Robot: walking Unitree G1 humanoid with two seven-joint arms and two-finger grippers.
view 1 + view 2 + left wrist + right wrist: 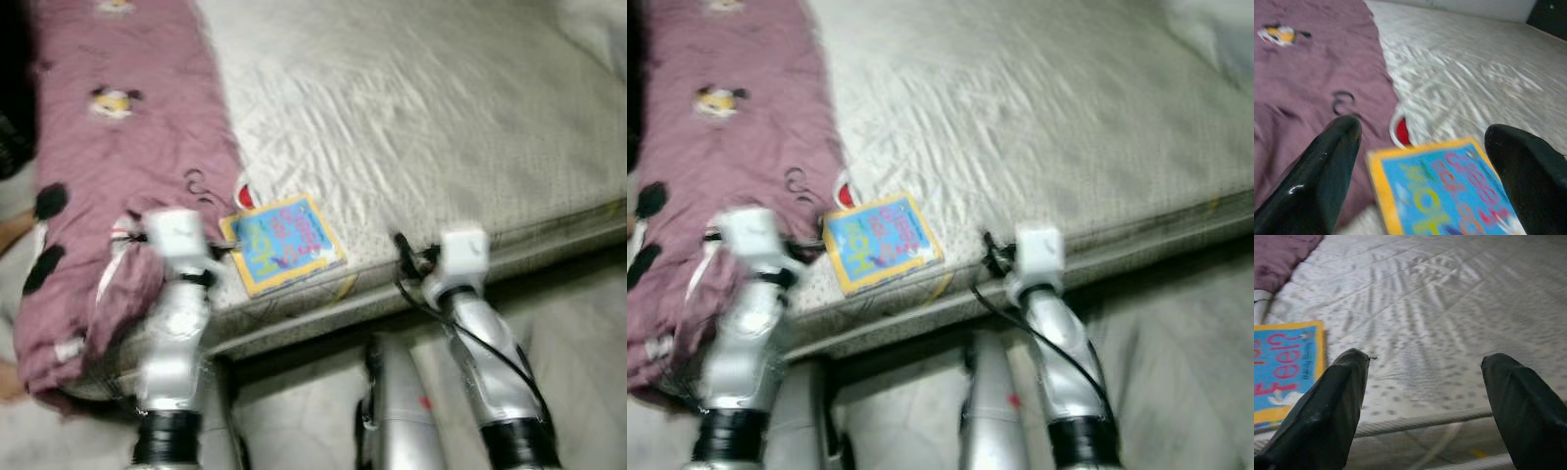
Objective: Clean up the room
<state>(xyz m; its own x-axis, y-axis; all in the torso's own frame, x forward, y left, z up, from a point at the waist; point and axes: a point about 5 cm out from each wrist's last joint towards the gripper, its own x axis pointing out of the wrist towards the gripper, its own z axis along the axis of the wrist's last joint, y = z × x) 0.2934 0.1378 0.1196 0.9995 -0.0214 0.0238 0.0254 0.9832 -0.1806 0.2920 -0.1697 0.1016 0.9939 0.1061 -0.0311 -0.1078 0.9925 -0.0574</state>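
Observation:
A blue picture book with a yellow border [284, 243] lies flat near the front edge of a bare, pale quilted mattress [421, 127]. Beside it, on the left, a mauve blanket with cartoon patches [118, 147] drapes over the mattress edge. My left gripper [221, 251] is open just short of the book's left corner. In the left wrist view the book [1449, 196] lies ahead between the two black fingers [1327, 166]. My right gripper [404, 257] is open over the mattress edge to the right of the book [1283, 367], with only mattress between its fingers [1327, 406].
The bed's front edge [549, 245] runs across the view, with pale floor covering [578, 333] below it. A white cloth [598, 24] lies at the mattress's far right corner. Something skin-coloured [10, 230] shows at the far left edge. The views are blurred.

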